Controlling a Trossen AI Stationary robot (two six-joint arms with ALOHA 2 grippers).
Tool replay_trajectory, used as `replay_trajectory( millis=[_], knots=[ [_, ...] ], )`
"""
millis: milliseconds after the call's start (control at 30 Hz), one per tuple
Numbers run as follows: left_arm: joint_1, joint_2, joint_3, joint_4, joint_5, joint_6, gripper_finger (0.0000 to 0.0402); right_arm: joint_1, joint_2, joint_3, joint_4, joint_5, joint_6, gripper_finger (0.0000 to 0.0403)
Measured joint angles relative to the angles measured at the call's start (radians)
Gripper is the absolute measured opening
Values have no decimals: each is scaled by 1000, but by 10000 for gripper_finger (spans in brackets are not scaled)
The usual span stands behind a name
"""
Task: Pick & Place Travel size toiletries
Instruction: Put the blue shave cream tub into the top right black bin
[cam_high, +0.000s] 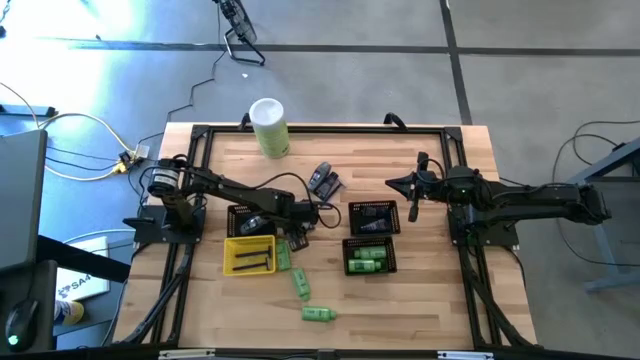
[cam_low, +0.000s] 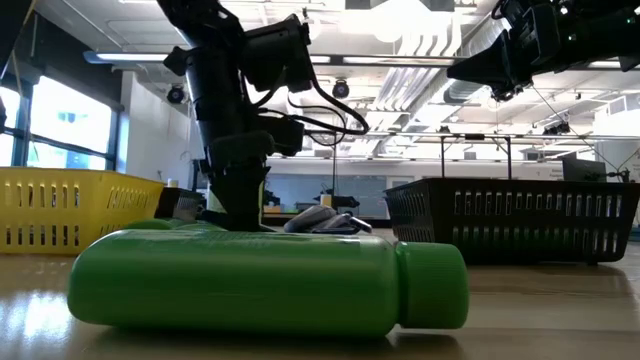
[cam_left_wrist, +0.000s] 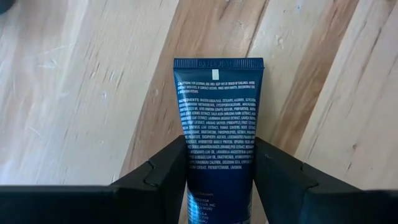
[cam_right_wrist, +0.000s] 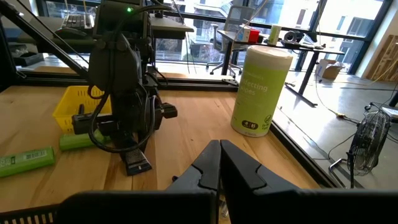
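Near the middle of the wooden desk (cam_high: 430, 290), the left gripper (cam_left_wrist: 217, 163) is clamped across a dark blue, flat plastic squeeze tube (cam_left_wrist: 218, 124). It looks light, soft and slippery, best pinched mid-body. The right gripper (cam_right_wrist: 219, 163) hangs closed toward the right edge.

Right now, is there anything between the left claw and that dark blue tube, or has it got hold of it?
Nothing visible stands between them. In the left wrist view the left gripper has its two dark fingers against both sides of the dark blue tube, which lies over bare wooden table. The right gripper waits shut, off to the side.
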Motion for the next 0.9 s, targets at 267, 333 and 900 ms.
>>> replay_trajectory(
  millis=[267, 333, 900],
  knots=[
    [0, -2, 36, -1, -3, 56, 160, 0, 0, 0, 0, 0, 0, 2],
    [0, -2, 51, -2, -4, 76, 160, 0, 0, 0, 0, 0, 0, 2],
    [0, -4, 157, -77, -41, 195, 160, 0, 0, 0, -8, 0, 0, 2]
  ],
)
